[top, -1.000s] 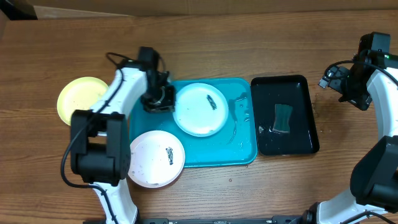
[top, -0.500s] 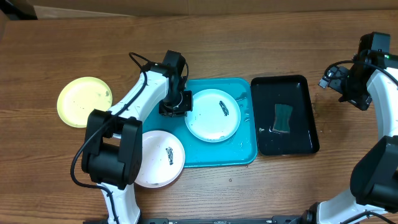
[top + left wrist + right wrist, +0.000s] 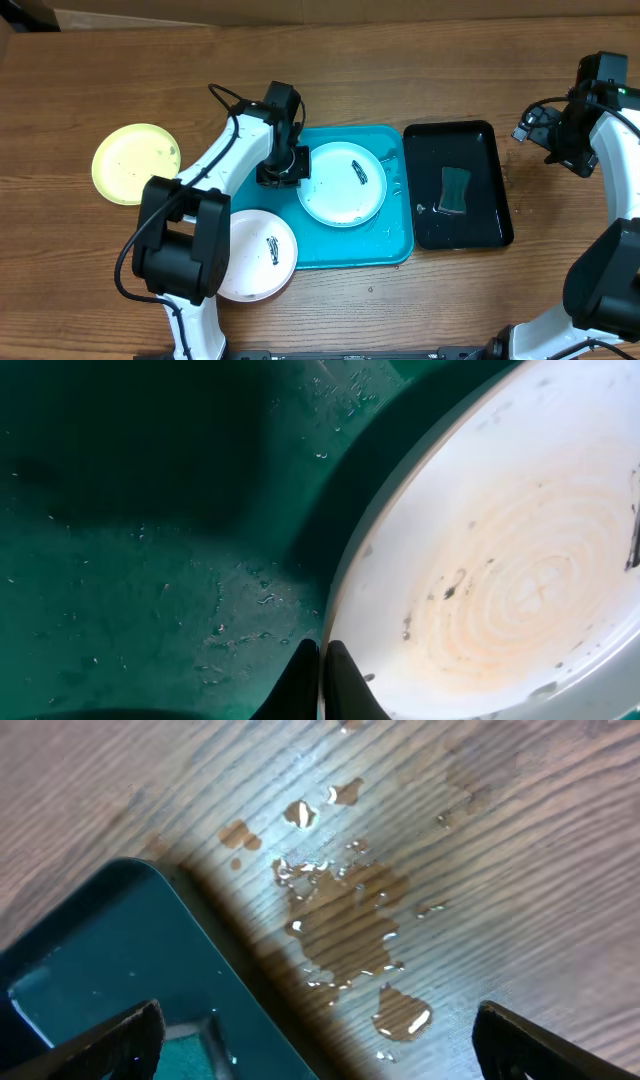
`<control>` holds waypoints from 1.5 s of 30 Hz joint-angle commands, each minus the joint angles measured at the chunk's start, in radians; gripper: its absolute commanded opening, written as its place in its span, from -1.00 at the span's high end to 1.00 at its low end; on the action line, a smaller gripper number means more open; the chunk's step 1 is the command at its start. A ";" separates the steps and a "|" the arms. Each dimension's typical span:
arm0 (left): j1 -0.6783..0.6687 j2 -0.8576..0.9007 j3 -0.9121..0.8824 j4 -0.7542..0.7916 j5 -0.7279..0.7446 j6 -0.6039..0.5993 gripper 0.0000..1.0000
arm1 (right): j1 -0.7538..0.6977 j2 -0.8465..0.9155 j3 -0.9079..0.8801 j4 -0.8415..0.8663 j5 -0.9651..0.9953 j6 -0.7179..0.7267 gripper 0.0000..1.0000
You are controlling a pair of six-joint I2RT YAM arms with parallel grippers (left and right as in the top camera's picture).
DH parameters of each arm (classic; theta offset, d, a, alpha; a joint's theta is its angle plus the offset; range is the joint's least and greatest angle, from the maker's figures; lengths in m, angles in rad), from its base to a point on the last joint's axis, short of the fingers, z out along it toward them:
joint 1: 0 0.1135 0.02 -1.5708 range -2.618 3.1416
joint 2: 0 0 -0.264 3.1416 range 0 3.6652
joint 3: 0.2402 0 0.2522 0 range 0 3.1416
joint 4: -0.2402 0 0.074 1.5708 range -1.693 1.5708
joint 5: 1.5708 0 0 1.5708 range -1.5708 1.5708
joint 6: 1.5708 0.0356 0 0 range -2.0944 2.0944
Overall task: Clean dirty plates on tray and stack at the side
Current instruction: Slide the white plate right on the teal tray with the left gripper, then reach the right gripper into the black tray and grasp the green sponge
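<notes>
My left gripper (image 3: 321, 652) pinches the smeared blue plate (image 3: 342, 190) at its nine o'clock, on the tray (image 3: 392, 242); right gripper (image 3: 318, 1030) gapes empty; white plate (image 3: 248, 258) smeared too, nothing stacked

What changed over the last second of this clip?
The left gripper, shut on the rim of the light blue plate, dragged it rightward toward the black tray. The white plate, yellow-green plate and open right gripper stayed put.

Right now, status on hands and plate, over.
Left hand shut on light blue plate, at its rim. Plate in turquoise tray, smear showing. Right hand open over wet table by black tray.
</notes>
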 commanded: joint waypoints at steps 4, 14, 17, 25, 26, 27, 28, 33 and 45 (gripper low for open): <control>-0.017 0.011 -0.012 0.012 -0.048 -0.040 0.90 | -0.001 -0.003 0.014 -0.040 -0.305 0.002 -1.00; -0.017 0.011 -0.015 0.010 -0.113 -0.040 0.91 | 0.113 -0.003 0.014 -0.229 -0.298 -0.108 -0.78; -0.017 0.011 -0.015 0.012 -0.113 -0.040 0.91 | 0.177 -0.003 0.003 -0.252 -0.222 -0.106 -0.79; -0.017 0.011 -0.015 0.017 -0.117 -0.040 0.91 | 0.340 -0.003 -0.076 -0.176 -0.076 -0.102 -0.69; -0.017 0.011 -0.016 0.020 -0.117 -0.040 0.91 | 0.354 -0.003 -0.087 -0.163 -0.057 -0.101 -0.69; -0.017 0.011 -0.019 0.023 -0.117 -0.040 0.91 | 0.365 -0.003 -0.099 -0.148 -0.036 -0.093 -0.69; -0.017 0.011 -0.021 0.024 -0.117 -0.040 0.91 | 0.373 -0.003 -0.111 -0.133 -0.014 -0.078 -0.69; -0.017 0.011 -0.028 0.034 -0.117 -0.040 0.91 | 0.385 -0.003 -0.190 -0.026 0.021 -0.041 -0.64; -0.017 0.011 -0.036 0.039 -0.117 -0.040 0.91 | 0.385 -0.003 -0.373 0.239 0.022 -0.041 -0.38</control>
